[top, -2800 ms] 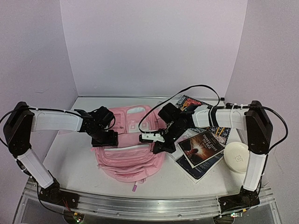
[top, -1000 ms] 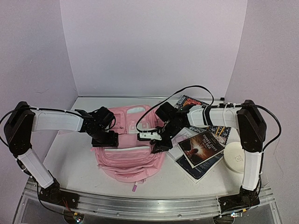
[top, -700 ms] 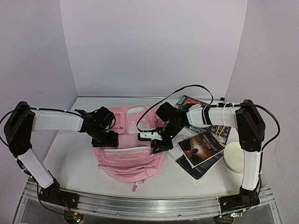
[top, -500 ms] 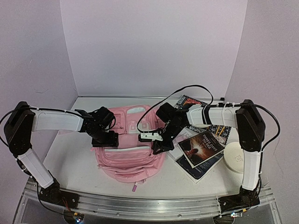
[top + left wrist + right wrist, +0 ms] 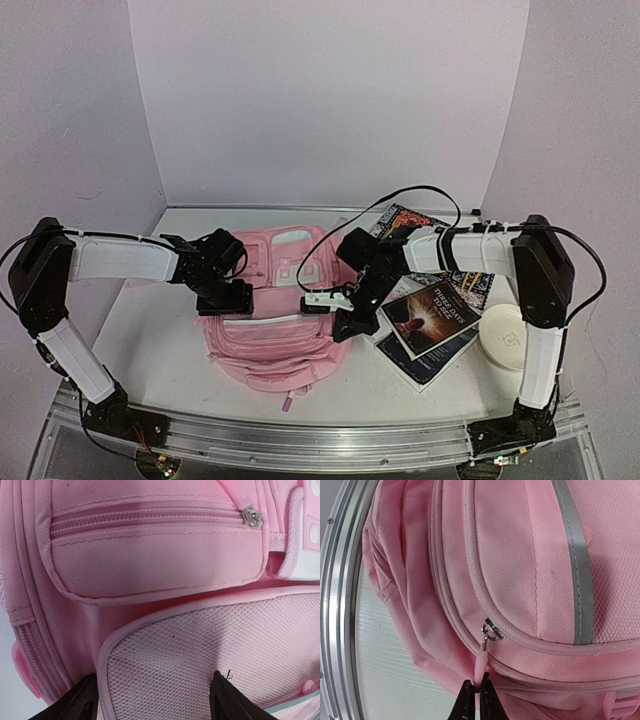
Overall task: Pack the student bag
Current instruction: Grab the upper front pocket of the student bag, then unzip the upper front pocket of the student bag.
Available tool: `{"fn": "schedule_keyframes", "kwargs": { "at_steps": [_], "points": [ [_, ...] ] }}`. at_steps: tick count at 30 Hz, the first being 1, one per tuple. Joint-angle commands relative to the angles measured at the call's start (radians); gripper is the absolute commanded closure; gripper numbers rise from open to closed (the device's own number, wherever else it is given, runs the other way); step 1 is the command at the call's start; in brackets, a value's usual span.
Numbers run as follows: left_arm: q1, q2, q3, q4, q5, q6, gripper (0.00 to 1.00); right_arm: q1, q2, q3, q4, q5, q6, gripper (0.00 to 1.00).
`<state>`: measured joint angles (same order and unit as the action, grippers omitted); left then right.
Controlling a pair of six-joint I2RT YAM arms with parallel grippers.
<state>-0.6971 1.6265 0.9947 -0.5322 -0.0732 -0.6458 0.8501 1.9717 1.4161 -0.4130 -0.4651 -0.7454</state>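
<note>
**Opening the main zip: grip and bracing.** The right gripper (image 5: 479, 696) is closed tight on the tip of the pink zip pull (image 5: 481, 664). The pull hangs from the metal slider (image 5: 491, 628) on the right flank of the student bag (image 5: 275, 340). Only the very end of the tab is caught, so the hold looks slight.

The draw is best made along the curve of the zip track, with the tab kept in line with the slider. A pull across the track would likely jam the slider or slip the tab out of the tips.

The left gripper (image 5: 152, 700) stands wide, one finger over and the other just beside the mesh panel (image 5: 200, 645) on the bag's left part. Whether its tips press into the cloth cannot be told. A firm downward hold there would keep the soft body from sliding or bunching toward the right arm as the zip is drawn.

**The bag.** It lies flat at the middle of the table (image 5: 150, 340), between the two arms and front face up. A spread of books (image 5: 432, 318) sits just to its right, with a round white case (image 5: 505, 338) beyond them.

- Material: pale pink woven fabric, soft and slack.
- Front: a zip pocket (image 5: 155, 560), shut.
- Trim: a grey strip (image 5: 577, 565) and white patches.
- Main zip: where it shows around the slider, it appears closed.
</note>
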Motion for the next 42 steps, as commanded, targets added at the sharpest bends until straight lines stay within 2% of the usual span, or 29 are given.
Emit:
{"fn": "schedule_keyframes", "kwargs": {
  "at_steps": [1,7,13,25,27,32,35,42],
  "points": [
    [0.003,0.024,0.028,0.002,-0.005,-0.043,0.23,0.042,-0.058,-0.035,-0.111,-0.076,0.088,0.98],
    [0.004,0.020,0.015,0.032,0.015,-0.075,0.25,0.070,-0.116,-0.078,0.008,-0.050,0.279,1.00],
    [0.001,0.011,-0.011,0.096,0.064,-0.110,0.27,0.108,-0.124,-0.053,0.098,-0.038,0.488,1.00],
    [-0.035,0.020,-0.010,0.160,0.070,-0.163,0.28,0.194,-0.043,0.051,0.139,-0.029,0.754,0.99],
    [-0.037,0.015,-0.012,0.162,0.070,-0.164,0.28,0.198,-0.030,0.074,0.144,-0.050,0.799,0.95],
    [-0.038,-0.019,-0.020,0.163,0.045,-0.166,0.27,0.200,-0.016,0.090,0.165,-0.054,0.871,0.79],
    [-0.037,-0.052,-0.030,0.161,0.026,-0.165,0.26,0.200,-0.022,0.089,0.170,-0.041,0.887,0.74],
    [-0.049,-0.136,-0.023,0.139,-0.009,-0.118,0.23,0.187,-0.082,0.069,0.168,0.163,0.926,0.55]
  ]
}}
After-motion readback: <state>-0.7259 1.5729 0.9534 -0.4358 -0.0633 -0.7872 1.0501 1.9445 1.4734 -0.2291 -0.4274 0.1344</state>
